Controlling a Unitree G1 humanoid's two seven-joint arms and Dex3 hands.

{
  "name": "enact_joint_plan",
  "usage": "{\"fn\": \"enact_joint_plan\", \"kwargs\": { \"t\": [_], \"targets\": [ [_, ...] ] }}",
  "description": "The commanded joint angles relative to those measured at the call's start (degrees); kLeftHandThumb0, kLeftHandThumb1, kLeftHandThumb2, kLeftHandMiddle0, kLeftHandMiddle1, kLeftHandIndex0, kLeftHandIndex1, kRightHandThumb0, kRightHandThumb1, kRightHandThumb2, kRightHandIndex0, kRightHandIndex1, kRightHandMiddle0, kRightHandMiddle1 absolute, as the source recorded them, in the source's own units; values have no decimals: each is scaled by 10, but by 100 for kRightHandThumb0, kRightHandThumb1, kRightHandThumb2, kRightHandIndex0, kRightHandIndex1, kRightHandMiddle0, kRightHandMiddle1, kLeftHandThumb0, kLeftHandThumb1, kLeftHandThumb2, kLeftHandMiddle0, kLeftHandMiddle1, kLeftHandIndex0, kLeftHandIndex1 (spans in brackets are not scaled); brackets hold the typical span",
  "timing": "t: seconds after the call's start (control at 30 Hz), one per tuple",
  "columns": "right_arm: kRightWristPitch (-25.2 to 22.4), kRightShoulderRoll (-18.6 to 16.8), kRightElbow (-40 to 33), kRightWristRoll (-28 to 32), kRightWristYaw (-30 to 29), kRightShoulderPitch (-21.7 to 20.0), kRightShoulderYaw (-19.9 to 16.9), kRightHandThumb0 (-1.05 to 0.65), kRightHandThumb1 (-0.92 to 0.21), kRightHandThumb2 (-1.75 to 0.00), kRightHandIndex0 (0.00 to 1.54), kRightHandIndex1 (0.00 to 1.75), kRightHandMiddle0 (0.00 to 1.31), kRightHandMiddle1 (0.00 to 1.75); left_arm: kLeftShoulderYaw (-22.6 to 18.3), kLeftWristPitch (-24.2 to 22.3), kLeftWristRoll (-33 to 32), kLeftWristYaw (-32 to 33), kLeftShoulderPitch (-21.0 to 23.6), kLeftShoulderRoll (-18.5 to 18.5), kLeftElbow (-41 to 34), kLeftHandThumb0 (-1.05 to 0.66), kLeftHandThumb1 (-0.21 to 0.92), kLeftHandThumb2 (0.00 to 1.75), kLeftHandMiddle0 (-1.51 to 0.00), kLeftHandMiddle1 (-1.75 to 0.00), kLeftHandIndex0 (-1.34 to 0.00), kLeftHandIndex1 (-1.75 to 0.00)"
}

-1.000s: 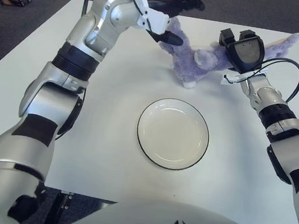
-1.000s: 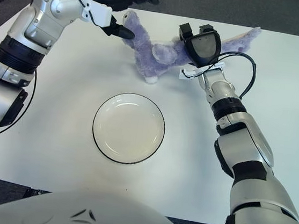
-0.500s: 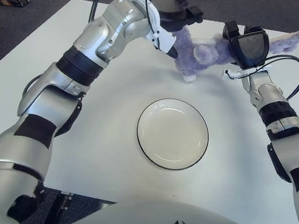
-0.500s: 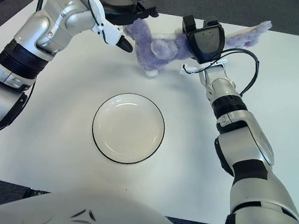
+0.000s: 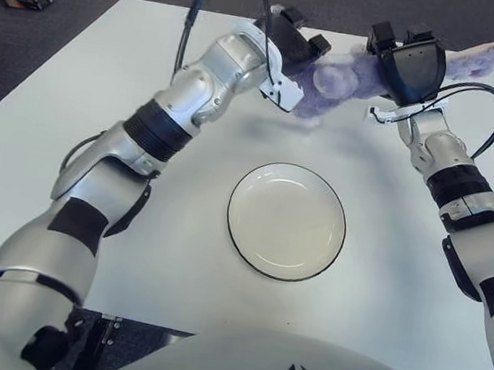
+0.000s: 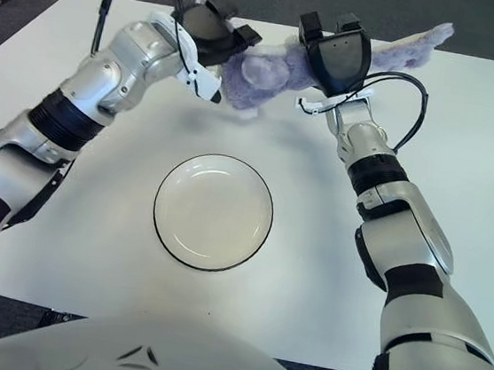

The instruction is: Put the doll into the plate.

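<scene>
Presently: doll point(image 5: 335, 77), purple plush, held off the white tabletop point(image 5: 180, 222) beyond the plate point(image 5: 286, 221), in the right hand. Left hand point(image 5: 284, 51) open at its left end; right hand point(image 5: 406, 62) closed on its right part, ears trailing past it. Against a second ago: doll raised and farther back, left hand now wider open. Plate unmoved, bare.

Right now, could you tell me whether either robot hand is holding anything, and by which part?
The right robot hand grips the doll around its middle; the left robot hand is open at its leg end.
</scene>
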State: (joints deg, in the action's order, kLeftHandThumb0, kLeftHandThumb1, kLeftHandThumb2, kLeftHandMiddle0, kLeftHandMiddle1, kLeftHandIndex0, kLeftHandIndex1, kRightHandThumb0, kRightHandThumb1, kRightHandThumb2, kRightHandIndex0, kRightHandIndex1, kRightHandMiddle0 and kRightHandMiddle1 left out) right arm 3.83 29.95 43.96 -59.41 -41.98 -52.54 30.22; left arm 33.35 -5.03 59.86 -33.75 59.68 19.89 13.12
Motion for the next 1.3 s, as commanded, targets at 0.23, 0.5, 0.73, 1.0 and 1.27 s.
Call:
{"fn": "enact_joint_plan", "kwargs": {
  "t": [0.23,0.5,0.73,1.0,1.27],
  "targets": [
    [-26,13,-60,-1,8,29,-20,0,-11,-154,79,168,53,175,19,-14,11,54,70,-52,201,-95,92,25,0,-22,0,-20],
    [-31,16,-95,-9,5,44,-24,0,-11,-154,79,168,53,175,15,-33,-1,97,73,-80,247,-92,92,27,0,-35,0,-30],
    [-30,16,-112,-9,2,52,-26,0,-11,-154,80,167,53,175,8,-51,-21,115,82,-100,285,-91,92,29,0,-35,0,-28],
    [-29,20,-148,-10,7,67,-31,0,-9,-155,82,165,55,175,12,-78,-28,163,96,-124,335,-91,92,38,0,-56,0,-34],
    [-41,19,-183,-21,14,83,-34,0,-8,-157,82,167,55,175,8,-100,-44,244,109,-151,399,-91,92,45,0,-87,0,-47]
  ]
}}
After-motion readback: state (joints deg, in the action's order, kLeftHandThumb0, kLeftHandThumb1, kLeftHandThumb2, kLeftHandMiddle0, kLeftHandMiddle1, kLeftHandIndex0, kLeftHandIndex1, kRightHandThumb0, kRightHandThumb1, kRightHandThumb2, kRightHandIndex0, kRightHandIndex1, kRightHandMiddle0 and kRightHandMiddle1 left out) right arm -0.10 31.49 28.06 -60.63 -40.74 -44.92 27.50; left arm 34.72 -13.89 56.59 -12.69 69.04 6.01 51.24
